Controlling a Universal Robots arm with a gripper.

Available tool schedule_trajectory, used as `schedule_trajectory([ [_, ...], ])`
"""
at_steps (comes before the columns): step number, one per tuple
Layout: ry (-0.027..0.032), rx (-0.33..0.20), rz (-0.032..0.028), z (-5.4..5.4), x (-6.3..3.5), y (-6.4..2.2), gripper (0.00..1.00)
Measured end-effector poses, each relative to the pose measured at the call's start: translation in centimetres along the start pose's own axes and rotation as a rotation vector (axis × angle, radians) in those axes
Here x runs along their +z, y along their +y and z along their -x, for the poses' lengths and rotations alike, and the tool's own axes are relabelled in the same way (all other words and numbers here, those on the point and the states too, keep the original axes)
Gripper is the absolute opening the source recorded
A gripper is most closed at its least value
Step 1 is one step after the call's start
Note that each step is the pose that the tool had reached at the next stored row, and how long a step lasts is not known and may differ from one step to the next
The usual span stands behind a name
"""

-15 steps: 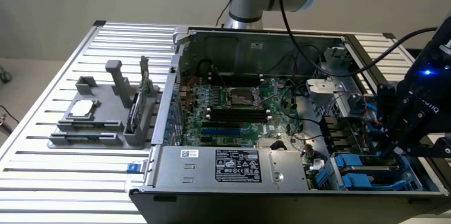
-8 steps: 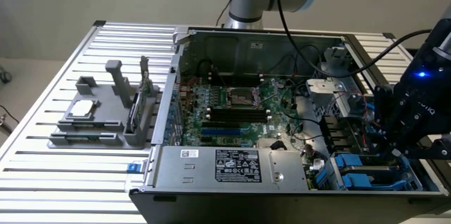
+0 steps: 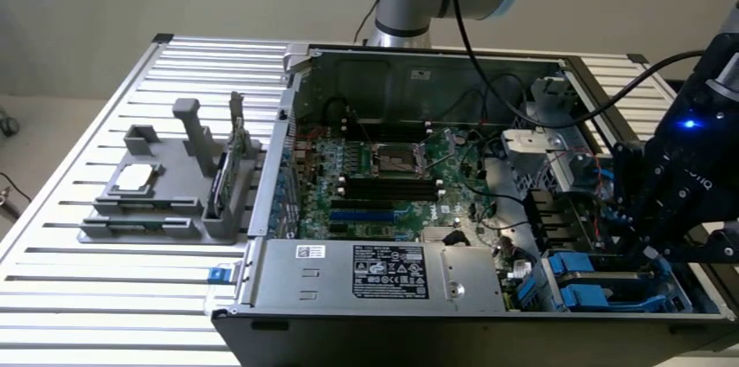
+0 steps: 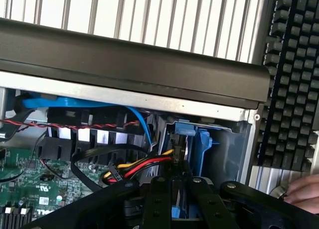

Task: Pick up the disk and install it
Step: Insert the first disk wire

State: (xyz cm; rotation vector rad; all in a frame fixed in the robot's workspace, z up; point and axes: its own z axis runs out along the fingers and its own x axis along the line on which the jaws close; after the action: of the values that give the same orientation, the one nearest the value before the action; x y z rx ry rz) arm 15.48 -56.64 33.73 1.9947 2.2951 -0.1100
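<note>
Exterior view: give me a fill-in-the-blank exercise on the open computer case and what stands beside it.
1. The motherboard inside the open case is ___.
2. The grey fixture stands on the exterior view's ___ of the case.
3. The drive carriers near the hand are ___.
Missing words: green; left; blue.

Even overhead light washes the slatted table (image 3: 69, 246) pale beside the open computer case (image 3: 462, 168), whose interior sits dim; my wrist view blurs softly around my gripper (image 4: 182, 189).
</note>
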Motion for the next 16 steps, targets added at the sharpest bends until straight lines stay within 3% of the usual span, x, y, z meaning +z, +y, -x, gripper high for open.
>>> schedule_trajectory([
  [16, -0.0119, 0.005, -0.0005, -0.47, 0.10, -0.05, 0.18],
])
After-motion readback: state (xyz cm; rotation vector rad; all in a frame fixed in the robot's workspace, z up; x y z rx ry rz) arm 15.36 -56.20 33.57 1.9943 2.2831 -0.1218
